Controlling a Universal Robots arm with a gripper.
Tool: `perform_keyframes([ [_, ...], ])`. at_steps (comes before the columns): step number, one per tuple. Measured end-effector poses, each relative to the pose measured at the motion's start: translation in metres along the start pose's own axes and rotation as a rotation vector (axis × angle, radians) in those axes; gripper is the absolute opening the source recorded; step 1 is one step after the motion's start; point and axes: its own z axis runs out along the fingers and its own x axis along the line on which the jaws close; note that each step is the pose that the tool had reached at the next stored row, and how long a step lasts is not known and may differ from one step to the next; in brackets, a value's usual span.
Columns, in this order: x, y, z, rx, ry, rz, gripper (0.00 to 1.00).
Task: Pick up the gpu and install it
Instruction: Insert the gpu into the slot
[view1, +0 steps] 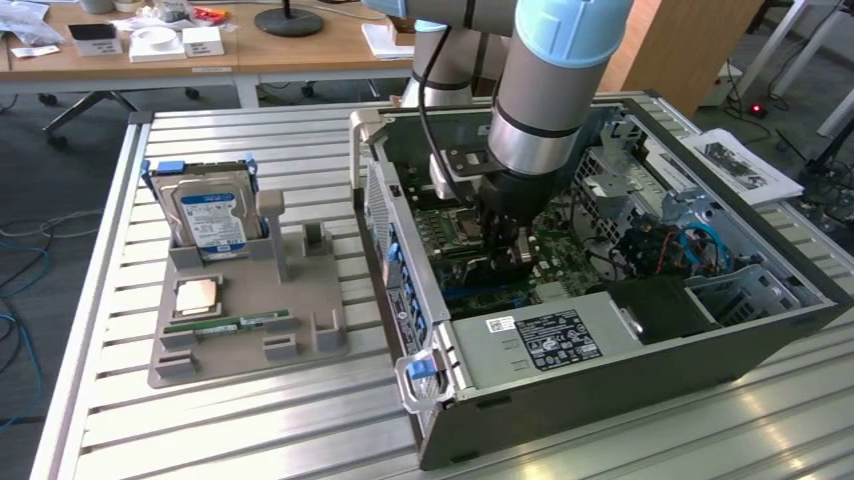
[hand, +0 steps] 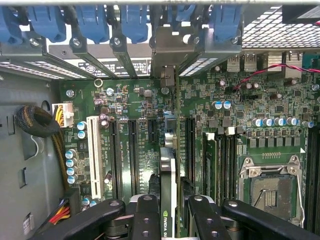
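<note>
In the wrist view my gripper is shut on the gpu, with one black finger on each side of it. The thin card is seen edge-on, and a green logo shows between the fingers. It stands on edge over the green motherboard, in line with the long expansion slots. Its silvery bracket end reaches the case's rear slot openings. I cannot tell whether the card is fully down in a slot. In the exterior view the gripper is lowered deep inside the open computer case.
An empty CPU socket and memory slots lie beside the card, with a white slot on the other side. A power supply and cables fill the case's near end. Outside it, a grey holder carries a hard drive and a memory stick.
</note>
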Motion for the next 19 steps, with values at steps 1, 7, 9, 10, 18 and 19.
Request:
perform_keyframes([
  [1,0.0,0.0,0.0,0.0,0.0,0.0,0.27],
  [7,0.0,0.0,0.0003,0.0006,0.0004,0.012,0.27],
  [9,0.0,0.0,0.0003,0.0007,0.0003,0.012,0.27],
  [10,0.0,0.0,0.0003,0.0007,0.0003,0.012,0.27],
  [18,0.0001,0.0,0.001,0.0006,0.0005,0.012,0.27],
  [19,0.0001,0.0,0.001,0.0006,0.0004,0.012,0.27],
])
